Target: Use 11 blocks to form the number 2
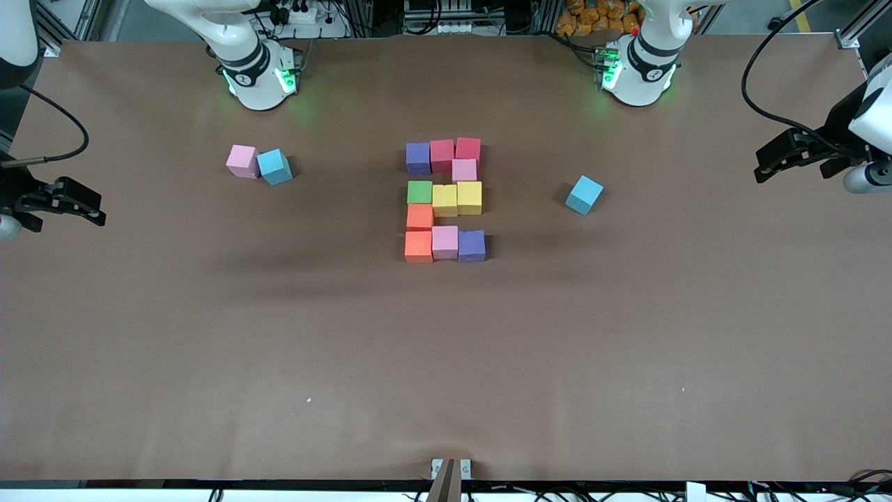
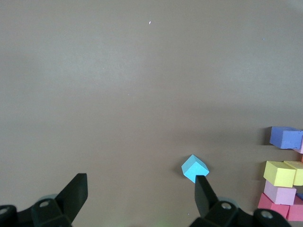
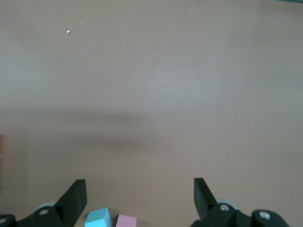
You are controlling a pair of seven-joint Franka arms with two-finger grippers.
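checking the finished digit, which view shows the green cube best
The front view: the green cube shows whole in the number 2, beside a yellow cube. The left wrist view catches only that digit's edge, without green; the right wrist view shows only an orange sliver of it.

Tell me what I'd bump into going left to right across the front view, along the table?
Right gripper → loose pink foam cube → light-blue foam cube touching it → number 2 of mixed-colour foam cubes → second light-blue foam cube → left gripper.
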